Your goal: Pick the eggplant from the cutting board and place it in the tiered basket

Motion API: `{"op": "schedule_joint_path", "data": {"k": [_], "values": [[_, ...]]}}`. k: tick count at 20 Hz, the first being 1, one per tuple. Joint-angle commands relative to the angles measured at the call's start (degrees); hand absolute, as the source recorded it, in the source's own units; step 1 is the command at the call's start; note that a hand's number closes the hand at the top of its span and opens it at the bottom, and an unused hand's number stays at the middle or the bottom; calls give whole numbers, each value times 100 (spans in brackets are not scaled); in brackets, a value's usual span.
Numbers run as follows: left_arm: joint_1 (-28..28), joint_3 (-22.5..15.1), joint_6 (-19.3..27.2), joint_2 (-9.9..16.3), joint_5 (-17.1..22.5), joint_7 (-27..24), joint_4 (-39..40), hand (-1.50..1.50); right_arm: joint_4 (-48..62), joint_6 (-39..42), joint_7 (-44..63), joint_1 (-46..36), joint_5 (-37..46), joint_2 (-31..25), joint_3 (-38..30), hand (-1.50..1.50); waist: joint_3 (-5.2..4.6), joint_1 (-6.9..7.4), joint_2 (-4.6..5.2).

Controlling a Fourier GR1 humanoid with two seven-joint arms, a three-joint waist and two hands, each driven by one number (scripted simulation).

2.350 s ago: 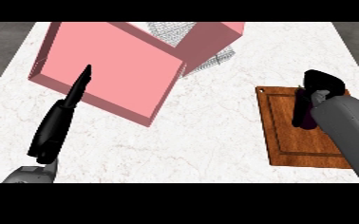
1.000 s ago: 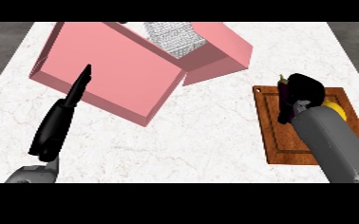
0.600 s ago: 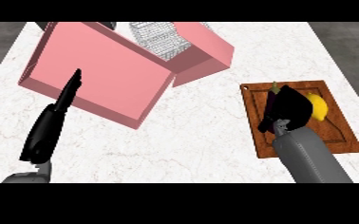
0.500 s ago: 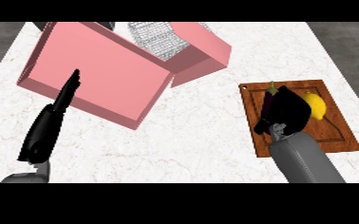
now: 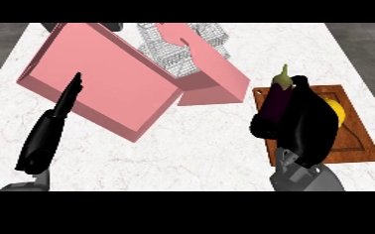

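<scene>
- Left hand (image 5: 53, 129) rests at 8 o'clock, fingers straight and together, holding nothing.
- Pink box (image 5: 110, 82) lies tilted toward 10 o'clock — no label or writing readable on it.
- Wire tiered basket (image 5: 179, 47) sits at 12 o'clock, partly behind the pink panels.
- Eggplant (image 5: 278, 99) stands stem-up at 3 o'clock, over the cutting board's (image 5: 351, 146) left edge.
- Right hand (image 5: 307, 124) is curled round the eggplant — beside something yellow (image 5: 335, 110).

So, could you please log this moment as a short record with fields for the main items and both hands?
eggplant: upright, stem up, at the cutting board's left edge
right robot hand: curled round the eggplant
left robot hand: open, fingers straight, resting at the view's left
cutting board: wooden, at right, with a yellow item on it
tiered basket: wire, at top centre, behind pink box
</scene>
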Motion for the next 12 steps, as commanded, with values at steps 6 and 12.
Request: {"op": "schedule_joint_path", "data": {"k": [6, 12], "values": [[-128, -343, -153, -193, -13, 184, -180, 0, -1419, 1845, 1475, -1014, 1376, 523, 597, 150, 9, 348, 100], [-583, -80, -198, -69, 51, -11, 213, 0, -683, 2019, 1474, -2451, 984, 529, -38, 150, 7, 488, 188]]}}
